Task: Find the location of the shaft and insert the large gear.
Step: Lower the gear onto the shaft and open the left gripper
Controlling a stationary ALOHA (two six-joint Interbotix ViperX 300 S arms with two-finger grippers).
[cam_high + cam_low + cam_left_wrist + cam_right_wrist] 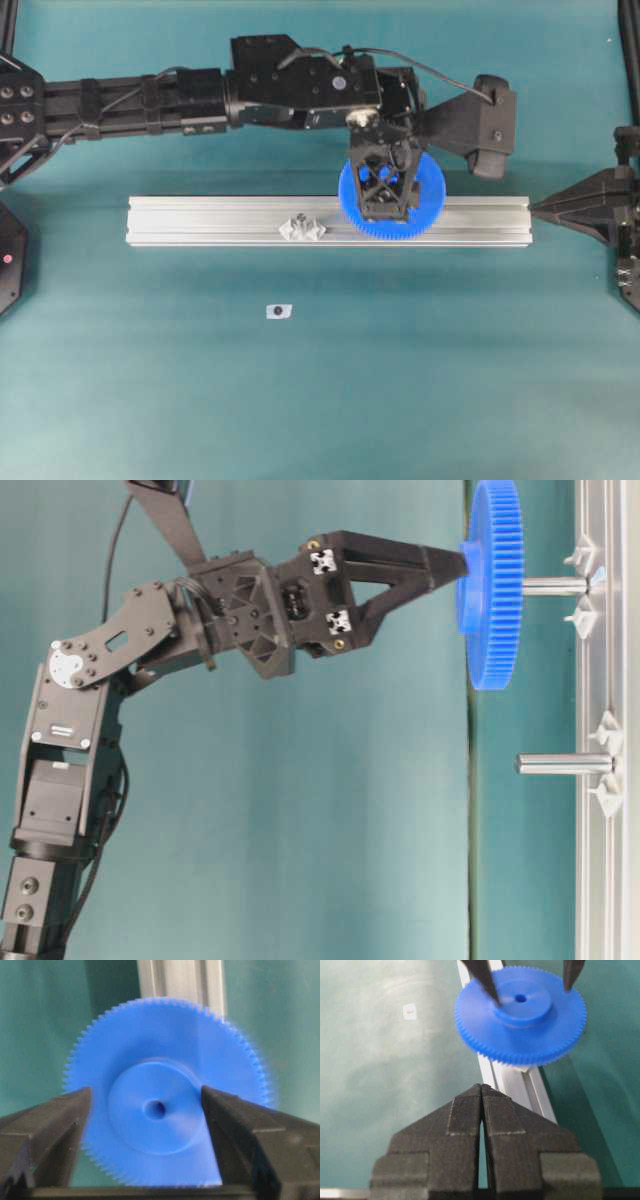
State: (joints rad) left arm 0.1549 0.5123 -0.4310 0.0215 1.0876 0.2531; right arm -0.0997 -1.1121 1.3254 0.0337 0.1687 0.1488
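The large gear (490,590), bright blue with fine teeth, lies level on the upper end of the shaft (555,585), well above the rail. Its raised hub (150,1110) faces my left gripper (455,565). That gripper points down at the gear and stands open around the hub. One finger (225,1115) lies against the hub's edge; the other (65,1120) is a little apart from it. The gear (392,200) looks blurred in the left wrist view, and it hides the shaft from overhead. My right gripper (481,1087) is shut and empty, at the rail's right end (545,210).
The shaft stands on a long aluminium rail (220,220) across the table. A second upright pin (565,764) between clear plastic blocks (303,228) sits left of the gear. A small white tag with a dark dot (279,311) lies on the teal cloth in front.
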